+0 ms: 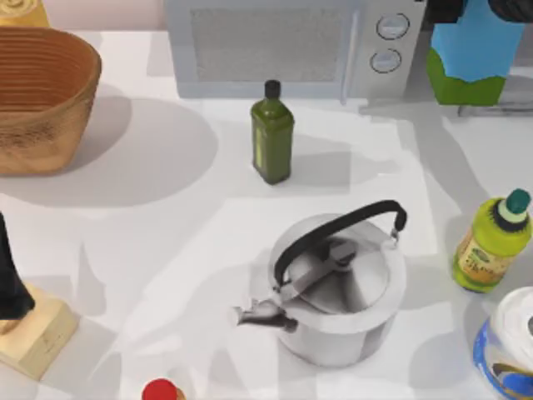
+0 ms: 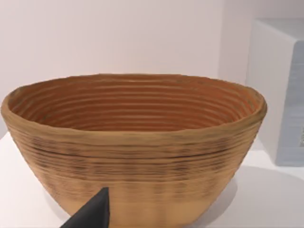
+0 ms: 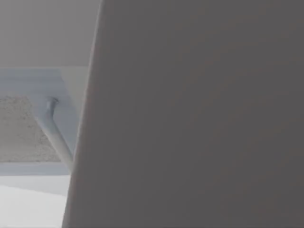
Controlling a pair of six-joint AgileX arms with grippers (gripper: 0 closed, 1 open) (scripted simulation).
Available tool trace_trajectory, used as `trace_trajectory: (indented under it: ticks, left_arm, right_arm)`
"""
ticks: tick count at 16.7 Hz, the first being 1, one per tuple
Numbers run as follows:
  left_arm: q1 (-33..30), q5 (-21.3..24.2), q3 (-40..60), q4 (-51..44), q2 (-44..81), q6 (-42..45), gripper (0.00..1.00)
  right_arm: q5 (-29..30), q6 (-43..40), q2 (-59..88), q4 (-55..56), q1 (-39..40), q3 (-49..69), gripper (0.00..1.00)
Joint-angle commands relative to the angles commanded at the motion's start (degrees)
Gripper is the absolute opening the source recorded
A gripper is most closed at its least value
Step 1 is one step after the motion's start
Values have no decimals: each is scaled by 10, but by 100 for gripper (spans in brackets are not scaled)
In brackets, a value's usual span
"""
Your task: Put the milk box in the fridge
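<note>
Mid-carry step. Milk box up at the far right, just right of the microwave, with the right gripper apparently clenched on its upper part, dark jaws flanking the carton. Faced the dark grey fridge close ahead in the right wrist view. Called next for an open door and a level push inside, carton kept upright.

Left gripper parked at the near left; grip not to be told.

Woven basket at the far left held nothing visible. Kettle sat lidded at centre. Dark green bottle and yellow-green bottle stood capped on the bench.
</note>
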Motion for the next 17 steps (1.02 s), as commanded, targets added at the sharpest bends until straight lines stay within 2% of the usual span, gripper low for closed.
trace_trajectory:
  ticks: [3, 7, 17]
  left_arm:
    - [0, 0, 0, 0, 0, 0, 100]
    - [0, 0, 0, 0, 0, 0, 100]
    - [0, 0, 0, 0, 0, 0, 100]
  right_arm:
    - [-10, -7, -48, 13, -8, -46, 0]
    - [-34, -24, -195, 46, -31, -174, 0]
    - [-108, -88, -792, 167, -124, -655, 0]
